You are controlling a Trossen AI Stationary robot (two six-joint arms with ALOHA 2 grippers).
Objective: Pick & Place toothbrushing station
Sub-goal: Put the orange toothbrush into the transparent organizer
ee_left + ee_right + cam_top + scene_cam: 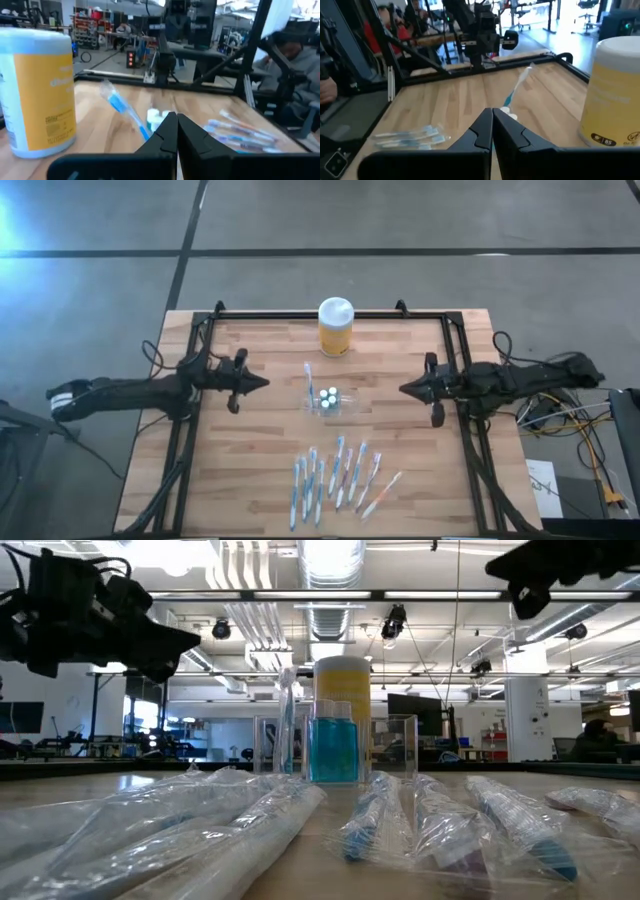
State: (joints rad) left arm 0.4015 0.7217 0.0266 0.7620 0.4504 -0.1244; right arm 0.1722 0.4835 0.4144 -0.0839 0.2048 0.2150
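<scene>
The toothbrushing station (326, 400) holds one upright toothbrush (308, 377) and blue liquid.

1. The left gripper (176, 131) is pointing across the wooden bench (210, 107), its jaws pressed together.
2. A yellow jar (37, 90) is standing near it.
3. A blue toothbrush (122, 107) is leaning up just beyond the jaws.
4. Wrapped toothbrushes (240, 132) are lying on the bench.
5. A person (300, 70) is sitting beyond the bench.

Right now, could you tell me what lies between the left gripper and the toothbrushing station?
Only bare tabletop, seen in the high view: the left gripper, jaws shut, points across it at the toothbrushing station.
</scene>
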